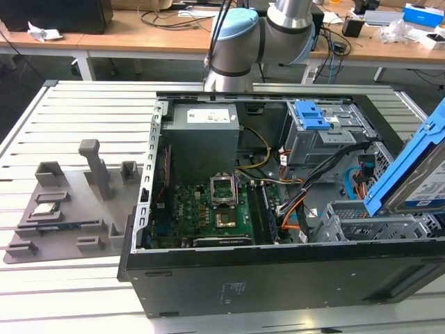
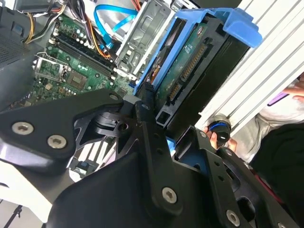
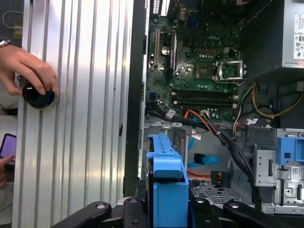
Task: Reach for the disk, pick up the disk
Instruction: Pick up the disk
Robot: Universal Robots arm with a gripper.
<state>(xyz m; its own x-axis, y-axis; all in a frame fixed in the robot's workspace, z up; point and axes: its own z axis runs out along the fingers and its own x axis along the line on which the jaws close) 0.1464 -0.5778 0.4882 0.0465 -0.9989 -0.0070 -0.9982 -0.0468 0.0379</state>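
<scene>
Disk (image 1: 424,182) held tilted above the drive cage (image 1: 361,221) at the exterior view's right end of the open computer case (image 1: 278,278) on the slatted counter (image 1: 83,111). In both wrist views the claw (image 3: 169,202) is pinched onto the disk's blue bracket (image 3: 167,166). Judged dense and rigid, with an exposed circuit board (image 2: 187,61) on one face; the stiff bracket edges look the safer hold, though smooth plastic may slip. A person's hand (image 3: 26,66) rests on a knob (image 3: 38,95) beside the case

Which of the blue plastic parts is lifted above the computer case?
The blue bracket on the disk, raised at the exterior view's right; the blue latch sits inside the case.
</scene>
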